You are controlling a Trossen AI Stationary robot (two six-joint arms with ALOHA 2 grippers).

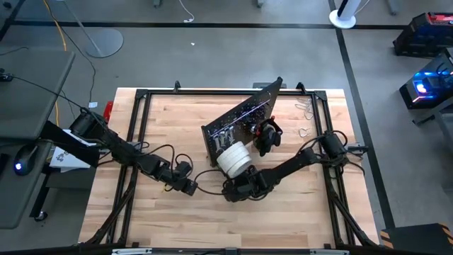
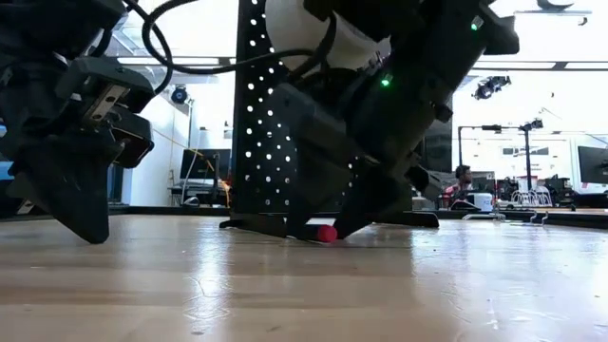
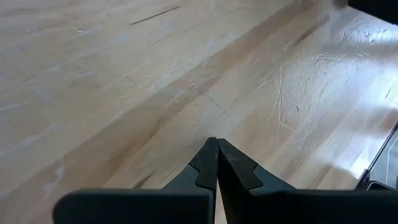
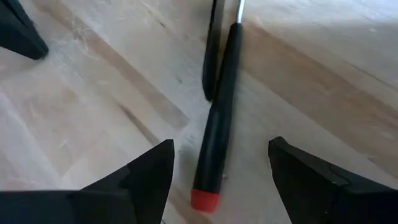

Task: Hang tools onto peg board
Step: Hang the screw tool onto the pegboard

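A slim dark-handled screwdriver [image 4: 217,124] with a red end cap [image 4: 204,200] lies flat on the wooden table in front of the peg board [image 1: 241,117]. My right gripper [image 4: 222,148] is open and low over it, one finger on each side of the handle, apart from it. The low view shows the red cap [image 2: 326,233] under that gripper [image 2: 356,214]. A white tape roll [image 1: 233,159] and a black bundle [image 1: 267,134] hang on the board. My left gripper [image 1: 190,187] is shut, low over bare table to the left of the right one.
A second slim dark shape [image 4: 211,62] lies close beside the screwdriver's shaft. Small wire hooks [image 1: 304,108] lie at the table's far right. A black frame [image 1: 138,127] runs around the tabletop. The near half of the table [image 1: 212,227] is bare wood.
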